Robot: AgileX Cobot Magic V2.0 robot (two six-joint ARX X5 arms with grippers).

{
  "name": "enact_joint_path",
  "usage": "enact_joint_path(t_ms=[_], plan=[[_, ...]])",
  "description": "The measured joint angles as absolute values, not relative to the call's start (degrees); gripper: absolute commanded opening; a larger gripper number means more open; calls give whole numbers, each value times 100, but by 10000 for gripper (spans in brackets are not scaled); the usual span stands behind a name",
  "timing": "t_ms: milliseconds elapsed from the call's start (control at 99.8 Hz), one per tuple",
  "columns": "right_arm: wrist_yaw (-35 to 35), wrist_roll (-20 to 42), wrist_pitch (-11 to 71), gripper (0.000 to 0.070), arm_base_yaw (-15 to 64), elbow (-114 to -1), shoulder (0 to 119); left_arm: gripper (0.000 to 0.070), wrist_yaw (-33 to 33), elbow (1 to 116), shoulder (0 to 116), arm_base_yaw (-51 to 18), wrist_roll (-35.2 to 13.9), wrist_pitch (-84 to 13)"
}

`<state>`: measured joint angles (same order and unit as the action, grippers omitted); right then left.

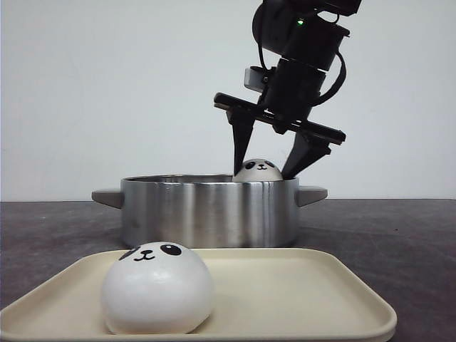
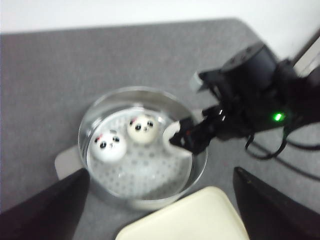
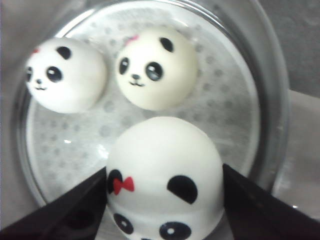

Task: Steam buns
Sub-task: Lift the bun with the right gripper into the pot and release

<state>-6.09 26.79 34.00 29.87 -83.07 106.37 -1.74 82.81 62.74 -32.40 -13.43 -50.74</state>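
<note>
Fingers (image 3: 250,210) of the right gripper (image 1: 274,167) grasp one bun (image 3: 165,180) over the pot (image 1: 206,210); the left gripper (image 2: 160,200) stands open. Tray (image 1: 313,299) holds another bun (image 1: 157,288), two buns (image 3: 112,70) lie inside. They look soft and light, best held gently at the sides.

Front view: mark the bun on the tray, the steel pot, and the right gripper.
Bun on the tray (image 1: 157,288), front view, middle of its white dome.
Steel pot (image 1: 206,210), front view, outer side wall.
Right gripper (image 1: 269,165), front view, midway between fingertips, jaws around a bun at the pot rim.
</note>
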Motion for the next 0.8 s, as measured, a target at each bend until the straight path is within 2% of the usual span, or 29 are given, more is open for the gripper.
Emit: enact_joint_path(t_ms=[80,220,521,551,581,611,661,701,801], plan=[[-646,2672,3367,444,2947,-8307,10637,556,-174,8281,6335,-3286,-1341,-5140],[-760,2617,3358,556,2895,-8307,10637,556,-174,8281,6392,-3363,-1302,-5234],[-823,2539,3352,541,2893,-8311,10637,556,-176,8281,6412,-3479,-1302,-5343],[-838,2532,3354,504,2893,-8315,10637,556,-176,8281,6412,-3483,-1302,-5380],[-882,2530,3369,413,2884,-8331,10637,556,-176,8272,6412,-3503,-1302,-5406],[-961,2526,3415,275,2871,-8359,10634,556,-176,8252,6412,-3529,-1304,-5426],[-1164,2477,3548,0,2832,-8423,10626,556,-178,8165,6410,-3594,-1306,-5446],[-1330,2401,3642,20,2803,-8477,10593,556,-187,8031,6403,-3671,-1306,-5443],[-1363,2233,3774,17,2792,-8552,10245,556,-220,7476,6403,-3918,-1417,-5393]])
